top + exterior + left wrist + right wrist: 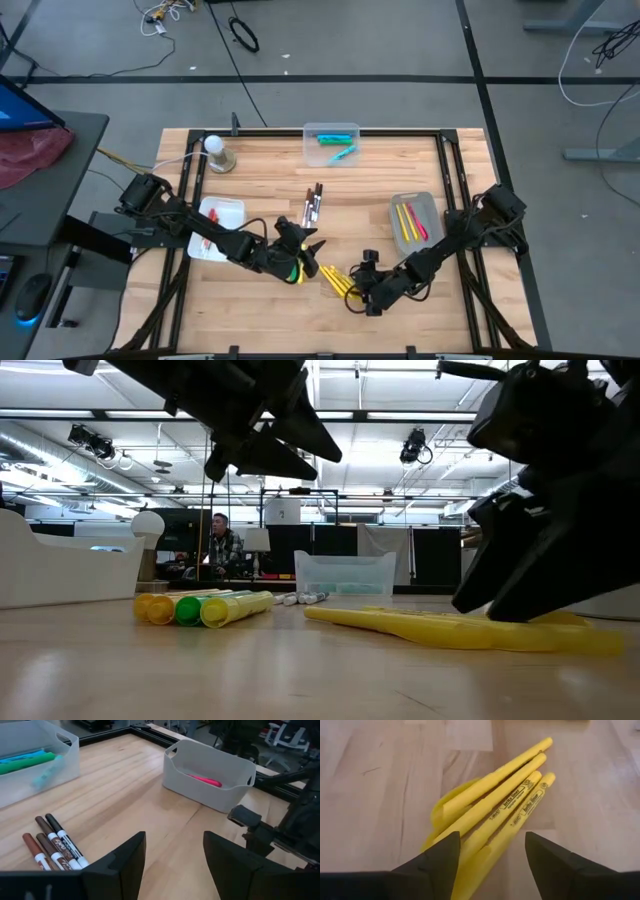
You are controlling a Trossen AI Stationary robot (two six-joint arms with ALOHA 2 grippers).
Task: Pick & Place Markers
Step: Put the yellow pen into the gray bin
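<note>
The right gripper (490,865) hangs low over a fan of slim yellow highlighters (505,800) near the front middle of the table (260,180), its fingers spread wide with nothing between them; the pens lie on the wood just ahead of the tips. Straddling the bundle like this looks like the set-up for closing on one of them — a judgement, since no finger is touching a pen.

The left gripper (172,865) is also wide open and empty, held above the table just left of the yellow fan, over a small cluster of chunky yellow and green markers (200,607).

The sorting seems to go by kind: a clear bin (331,143) at the back edge holds blue and green markers, a grey bin (414,222) on the right holds yellow and pink ones, and a white tray (222,222) on the left holds what looks like a red-capped one. Thin dry-erase markers (52,847) with dark and brown caps lie loose at mid-table.

The high view alone lays out all three containers. The right wrist view shows the printing on the highlighters, and the low view shows daylight under the left gripper — clearly lifted off the wood. A person (222,545) sits far behind.
</note>
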